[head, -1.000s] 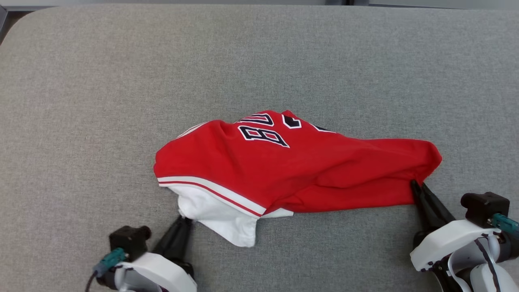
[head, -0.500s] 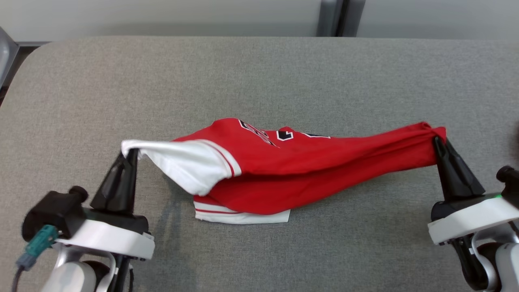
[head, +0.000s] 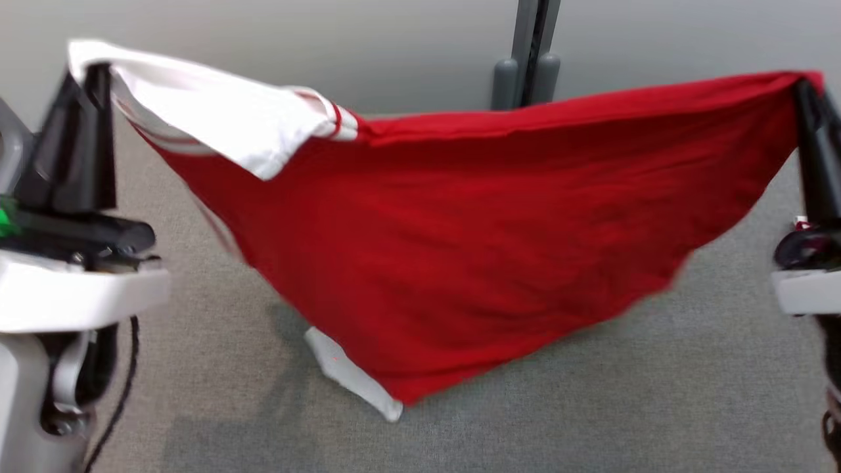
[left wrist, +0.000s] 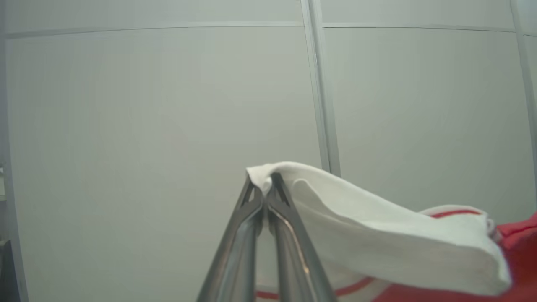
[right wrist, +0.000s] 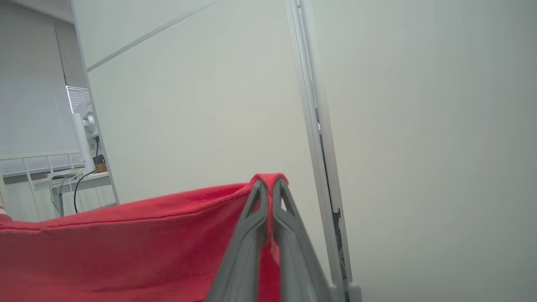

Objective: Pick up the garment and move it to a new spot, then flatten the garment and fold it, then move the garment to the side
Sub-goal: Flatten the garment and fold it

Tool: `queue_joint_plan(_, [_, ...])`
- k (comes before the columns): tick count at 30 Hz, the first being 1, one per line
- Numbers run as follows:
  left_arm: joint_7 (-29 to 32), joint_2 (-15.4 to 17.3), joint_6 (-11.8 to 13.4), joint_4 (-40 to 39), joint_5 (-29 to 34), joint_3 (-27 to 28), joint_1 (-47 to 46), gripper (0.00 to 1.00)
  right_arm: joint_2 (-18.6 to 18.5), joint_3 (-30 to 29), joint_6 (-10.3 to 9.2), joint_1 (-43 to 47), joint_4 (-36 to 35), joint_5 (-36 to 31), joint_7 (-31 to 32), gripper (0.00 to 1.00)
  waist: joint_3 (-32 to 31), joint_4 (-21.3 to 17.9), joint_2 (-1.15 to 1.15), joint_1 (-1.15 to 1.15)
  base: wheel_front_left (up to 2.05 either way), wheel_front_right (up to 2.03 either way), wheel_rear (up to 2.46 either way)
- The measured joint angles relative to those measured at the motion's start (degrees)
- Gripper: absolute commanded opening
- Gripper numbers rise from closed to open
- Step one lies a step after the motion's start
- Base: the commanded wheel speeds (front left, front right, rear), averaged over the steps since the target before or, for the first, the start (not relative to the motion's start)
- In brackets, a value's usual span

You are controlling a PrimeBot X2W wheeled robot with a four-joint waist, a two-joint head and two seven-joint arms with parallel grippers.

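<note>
The garment [head: 460, 249], a red jersey with white trim, hangs in the air above the grey table surface [head: 624, 407], stretched as a wide sheet between my two grippers. Its upper edge runs nearly level across the head view, and the body sags below it into a point. A white sleeve panel [head: 250, 125] with red stripes is folded over the upper edge near my left side. A white hem corner [head: 351, 378] forms the lowest part, close above the surface; I cannot tell whether it touches.

My left gripper [head: 85, 79] stands fingers up at the upper left, jaws pressed together on the white end of the cloth. In the left wrist view the cloth caps both fingertips. My right gripper [head: 805, 92] stands fingers up at the upper right, jaws pinching the red end. The right wrist view shows red cloth wedged between the tips. The two grippers are well apart and at about the same height.

Behind the garment is a pale wall panel [head: 295, 46] with a grey post [head: 525, 52]
</note>
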Motion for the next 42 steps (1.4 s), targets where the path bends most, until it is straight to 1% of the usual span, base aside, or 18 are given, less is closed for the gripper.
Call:
queue_joint_plan(5, [1.97, 2.33, 0.00, -2.15, 0.97, 1.35, -5.82, 0.00, -1.45, -2.64, 0.00, -3.08, -3.27, 3.31, 1.70, 0.00, -2.11, -0.85, 0.00, 0.00, 0.00, 0.00, 0.00])
queue_joint_plan(9, [3.18, 2.93, 0.02, -3.41, 1.10, 1.59, -8.30, 0.00, -1.64, -3.97, 0.00, -4.03, -4.58, 4.77, 3.31, 0.00, -2.85, -1.75, 0.00, 0.00, 0.00, 0.00, 0.00])
queue_joint_plan(17, [4.03, 2.25, 0.24, -3.15, 0.41, 0.75, -11.29, 0.00, -0.34, -4.52, 0.00, -6.03, -3.92, 7.49, 4.87, 0.00, -0.64, -2.67, 0.00, 0.00, 0.00, 0.00, 0.00])
queue_joint_plan(21, [3.76, 1.53, -0.64, -1.87, -0.53, 0.10, -14.72, 0.00, -0.37, -4.30, 0.00, -9.71, -2.45, 8.49, 5.04, 0.00, 1.97, -2.98, 0.00, 0.00, 0.00, 0.00, 0.00])
queue_joint_plan(24, [3.46, 0.79, -1.64, 0.16, -1.32, -0.51, -18.96, 0.00, -0.44, -3.20, 0.00, -14.19, -0.80, 9.13, 5.01, 0.00, 4.60, -3.12, 0.00, 0.00, 0.00, 0.00, 0.00])
queue_joint_plan(28, [2.82, -0.22, -4.07, 4.66, -1.75, -2.04, -27.82, 0.00, -0.87, -1.51, 0.00, -22.96, 3.07, 9.62, 4.68, 0.00, 8.84, -3.22, 0.00, 0.00, 0.00, 0.00, 0.00])
queue_joint_plan(32, [1.59, -1.94, -6.17, 11.91, -2.07, -3.26, -37.66, 0.00, -0.90, 0.60, 0.00, -33.58, 9.46, 9.96, 3.33, 0.00, 13.27, -3.27, 0.00, 0.00, 0.00, 0.00, 0.00])
queue_joint_plan(37, [-0.71, -3.86, -8.98, 24.14, -2.44, -4.01, -49.52, 0.00, -0.33, 3.59, -0.01, -47.07, 20.58, 10.34, -0.16, 0.00, 18.05, -3.33, 0.00, 0.00, 0.00, 0.00, 0.00])
queue_joint_plan(42, [-3.35, -5.72, -10.82, 37.87, -2.48, -4.66, -58.70, 0.00, 0.76, 6.93, -0.01, -58.65, 32.95, 10.76, -5.99, 0.00, 21.22, -3.20, 0.00, 0.00, 0.00, 0.00, 0.00])
